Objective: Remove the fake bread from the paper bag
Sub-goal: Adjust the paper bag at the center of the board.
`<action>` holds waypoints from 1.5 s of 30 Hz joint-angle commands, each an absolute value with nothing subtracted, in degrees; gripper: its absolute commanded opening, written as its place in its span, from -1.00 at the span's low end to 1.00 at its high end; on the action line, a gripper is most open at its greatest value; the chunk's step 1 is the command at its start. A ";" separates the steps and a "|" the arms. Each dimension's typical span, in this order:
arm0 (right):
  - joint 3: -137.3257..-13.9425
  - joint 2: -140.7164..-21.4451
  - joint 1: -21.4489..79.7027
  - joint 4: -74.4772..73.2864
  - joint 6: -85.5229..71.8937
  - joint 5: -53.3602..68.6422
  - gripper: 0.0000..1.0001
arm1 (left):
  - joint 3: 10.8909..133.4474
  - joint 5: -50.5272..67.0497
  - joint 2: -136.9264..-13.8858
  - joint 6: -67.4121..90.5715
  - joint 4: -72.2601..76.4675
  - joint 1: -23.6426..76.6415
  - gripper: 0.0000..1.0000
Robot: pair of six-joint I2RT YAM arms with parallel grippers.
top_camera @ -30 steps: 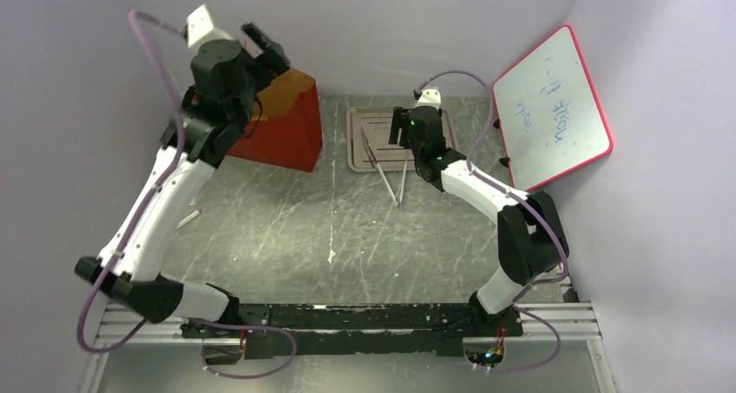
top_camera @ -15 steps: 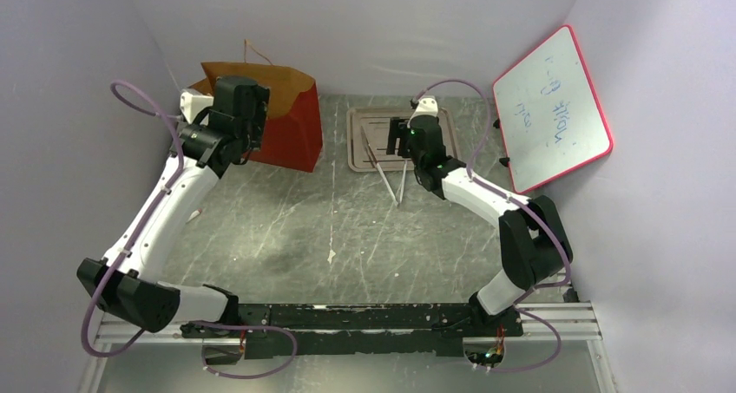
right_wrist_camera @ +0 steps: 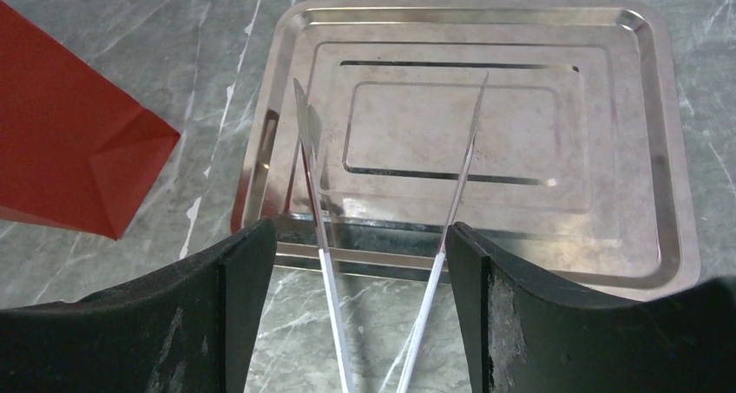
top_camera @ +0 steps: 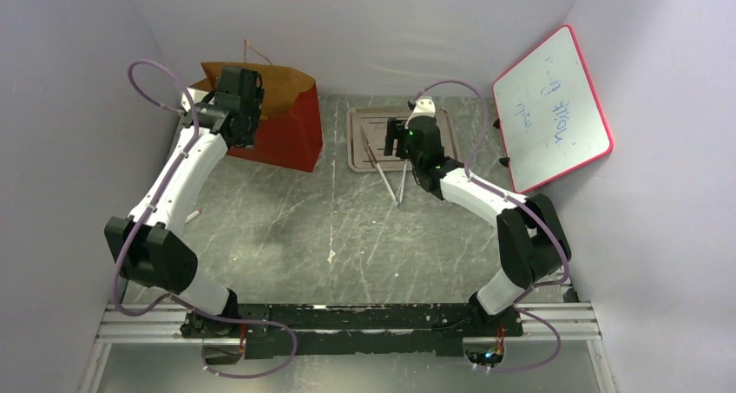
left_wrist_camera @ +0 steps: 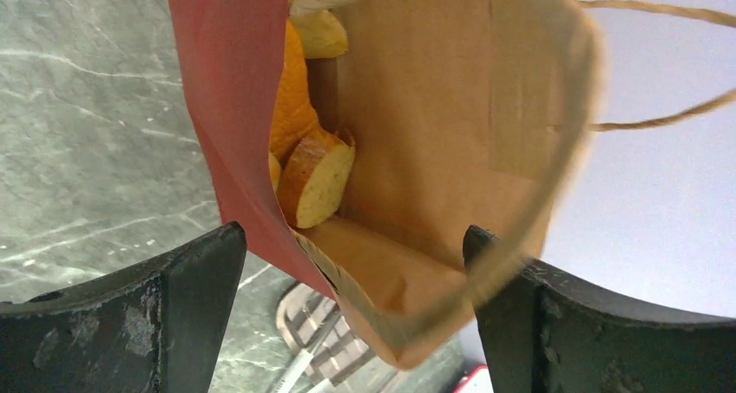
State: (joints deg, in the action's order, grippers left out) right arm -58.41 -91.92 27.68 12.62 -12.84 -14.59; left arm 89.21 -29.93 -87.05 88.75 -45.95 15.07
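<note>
1. Both arms reach away from their bases at the near edge of the grey marbled table [top_camera: 347, 228], the left arm toward the far-left corner and the right arm toward the far middle.
2. A pair of thin metal tongs [right_wrist_camera: 317, 193] lies with its handle end on the table and its two tips up on the far half of a flat silver tray [right_wrist_camera: 664, 133].
3. The right gripper [right_wrist_camera: 360, 298] hovers over the tongs with its jaws apart. In the right wrist view both legs of the tongs run between the fingers, and nothing is clamped.
4. The left gripper [left_wrist_camera: 356, 306] sits at the open mouth of the paper bag [left_wrist_camera: 417, 133], jaws spread wide and holding nothing. Whether a finger touches the paper cannot be told.
5. The paper bag stands at the far left of the table, red outside and brown inside, well apart from the tray. One cord handle loops out past its rim.
6. The fake bread [left_wrist_camera: 314, 178] is inside the bag, piled against the red wall: a cut tan-faced piece, an orange piece just above it and a golden one higher up.
7. A red-framed whiteboard [top_camera: 553, 107] leans at the far right.
</note>
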 commanded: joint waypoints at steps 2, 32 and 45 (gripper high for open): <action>-59.21 -93.60 27.95 13.35 -12.48 -14.32 0.51 | 91.18 -26.05 -88.82 83.98 -45.79 13.23 0.99; -54.04 -99.55 32.46 7.07 -13.08 -22.13 1.00 | 84.15 -7.61 -91.90 41.68 -24.94 3.91 -0.86; -54.39 -102.43 33.31 7.96 -13.18 -24.16 1.00 | 100.83 -16.84 -99.03 12.65 -32.73 10.75 -0.86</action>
State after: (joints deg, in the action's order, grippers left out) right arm -54.06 -100.68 33.12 6.59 -12.97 -22.65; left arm 94.06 -10.76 -96.64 27.27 -31.73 6.31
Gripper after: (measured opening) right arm 0.997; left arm 0.077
